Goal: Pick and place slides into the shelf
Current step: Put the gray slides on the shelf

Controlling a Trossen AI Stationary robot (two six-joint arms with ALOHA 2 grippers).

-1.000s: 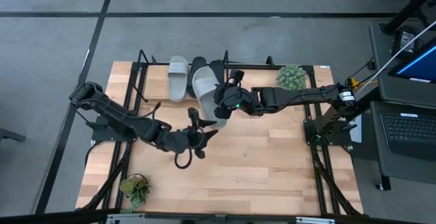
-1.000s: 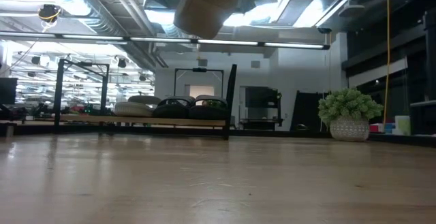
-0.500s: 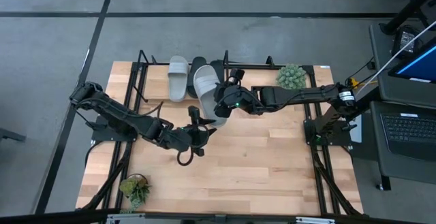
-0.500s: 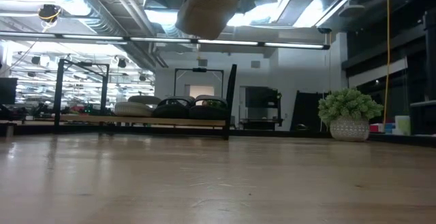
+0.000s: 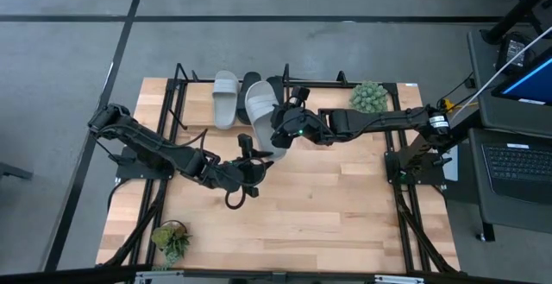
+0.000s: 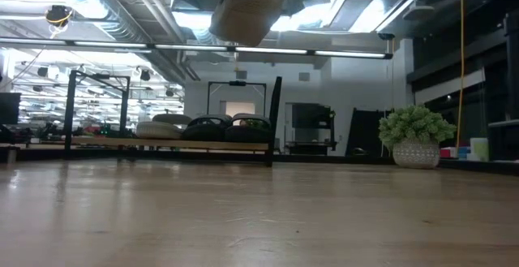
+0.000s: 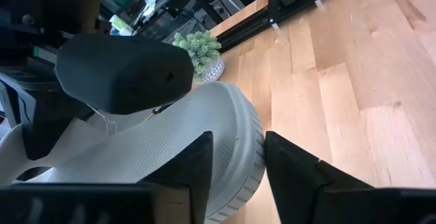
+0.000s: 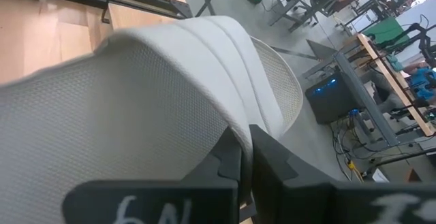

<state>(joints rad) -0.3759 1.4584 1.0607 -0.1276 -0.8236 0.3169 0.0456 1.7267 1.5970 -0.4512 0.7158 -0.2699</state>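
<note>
A pale grey slide (image 5: 259, 107) hangs in the air over the table's far middle, held by my right gripper (image 5: 286, 129), which is shut on it. The low view shows it from beneath (image 6: 243, 11), well above the tabletop. My left gripper (image 5: 252, 153) is open just below the slide's near end, with its fingers on either side of the sole's rim (image 7: 251, 146). The shelf (image 5: 179, 75) stands at the far edge and carries another grey slide (image 5: 224, 98) and two black slides (image 5: 252, 82). My right gripper pinches the grey slide's wide strap (image 8: 221, 125) between its two fingers, coming level from the table's right side. The slide is lifted clear of the table. My left gripper's open fingers (image 7: 187, 173) flank the sole's rim; I cannot tell whether they touch it.
A potted plant (image 5: 368, 97) stands at the far right next to the shelf, and a smaller one (image 5: 171, 239) sits at the near left corner. Bare tabletop (image 5: 328, 206) fills the near half. Black frame rails run along both table sides.
My left gripper has barely moved at the near end of the held slide, closing a little. The right gripper and the slide have kept almost still in the air.
</note>
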